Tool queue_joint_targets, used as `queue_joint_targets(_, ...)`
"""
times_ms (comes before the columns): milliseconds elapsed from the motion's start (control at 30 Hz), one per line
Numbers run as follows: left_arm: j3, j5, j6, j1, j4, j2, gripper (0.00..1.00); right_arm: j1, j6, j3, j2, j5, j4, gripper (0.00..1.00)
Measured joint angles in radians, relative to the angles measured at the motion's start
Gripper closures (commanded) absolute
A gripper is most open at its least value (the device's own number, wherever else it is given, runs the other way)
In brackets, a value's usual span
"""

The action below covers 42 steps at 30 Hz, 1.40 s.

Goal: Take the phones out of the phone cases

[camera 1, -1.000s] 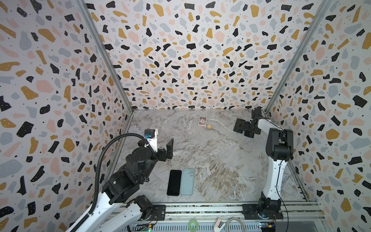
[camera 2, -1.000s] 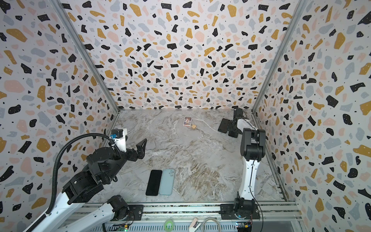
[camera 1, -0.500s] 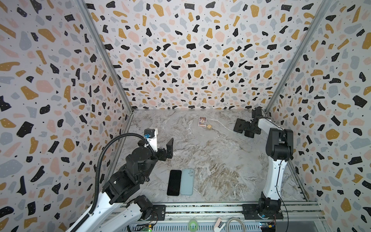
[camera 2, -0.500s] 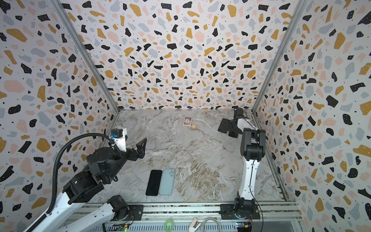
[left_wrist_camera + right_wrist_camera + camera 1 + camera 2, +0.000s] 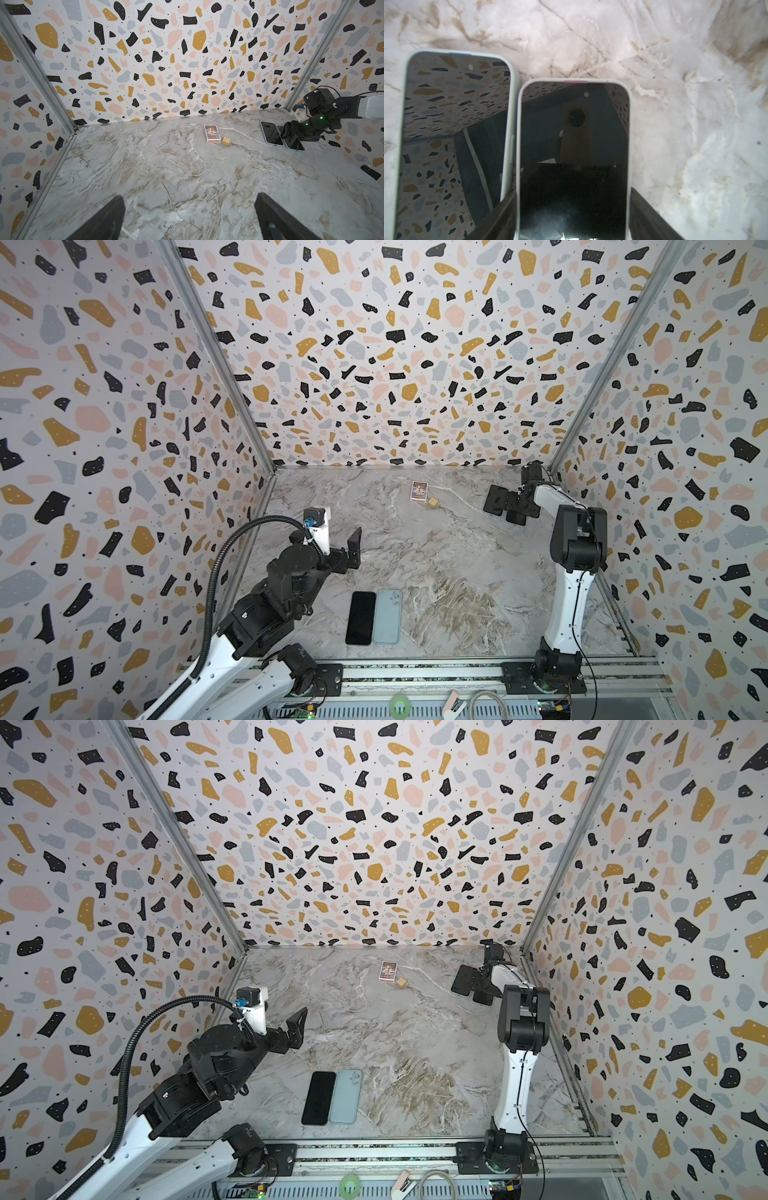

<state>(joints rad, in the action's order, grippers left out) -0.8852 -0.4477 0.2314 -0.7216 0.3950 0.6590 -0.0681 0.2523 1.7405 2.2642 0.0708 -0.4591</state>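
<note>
The cased phone point(image 5: 573, 135) is lying screen-up at the counter's point(image 5: 436, 572) upper right in both top views. We are clasping its long edges with our right hand point(image 5: 572, 195), while our left hand point(image 5: 189, 207) is hovering released, well apart.

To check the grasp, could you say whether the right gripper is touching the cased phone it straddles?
Touching: the right wrist view shows the right gripper's fingers flush against the cased phone's sides.

The left arm rises from the near left, left hand point(image 5: 189, 196) above the surface, jaws wide apart. The right arm reaches far right, right hand point(image 5: 572, 195) low, clamping a cased phone point(image 5: 573, 124) by its sides.
</note>
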Motion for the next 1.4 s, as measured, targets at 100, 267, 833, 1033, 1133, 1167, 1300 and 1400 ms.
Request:
queue_joint_targets(100, 0.011, 0.004, 0.023, 0.000, -0.018, 0.018, 0.00, 0.000, 0.000, 0.000, 0.000, 0.000, 0.000, 0.40)
queue_joint_targets(267, 0.038, 0.029, 0.074, 0.000, -0.061, 0.060, 0.00, 0.000, 0.000, -0.005, -0.005, 0.001, 0.000, 0.49)
queue_joint_targets(833, 0.114, 0.107, 0.220, 0.000, -0.254, 0.193, 0.00, 0.008, 0.010, -0.133, -0.111, 0.004, -0.050, 0.64)
queue_joint_targets(1033, 0.129, 0.133, 0.282, 0.001, -0.319, 0.281, 0.00, 0.018, 0.010, -0.209, -0.178, 0.003, -0.048, 0.67)
queue_joint_targets(1133, 0.137, 0.152, 0.312, 0.002, -0.355, 0.323, 0.00, 0.025, 0.010, -0.242, -0.204, 0.003, -0.039, 0.68)
queue_joint_targets(1167, 0.140, 0.160, 0.325, 0.002, -0.368, 0.338, 0.00, 0.029, 0.010, -0.254, -0.215, 0.003, -0.036, 0.68)
queue_joint_targets(1300, 0.140, 0.196, 0.373, 0.008, -0.426, 0.402, 0.00, 0.050, 0.010, -0.298, -0.245, 0.004, -0.020, 0.68)
queue_joint_targets(1400, 0.140, 0.231, 0.413, 0.019, -0.470, 0.453, 0.00, 0.071, 0.010, -0.339, -0.275, 0.003, -0.011, 0.68)
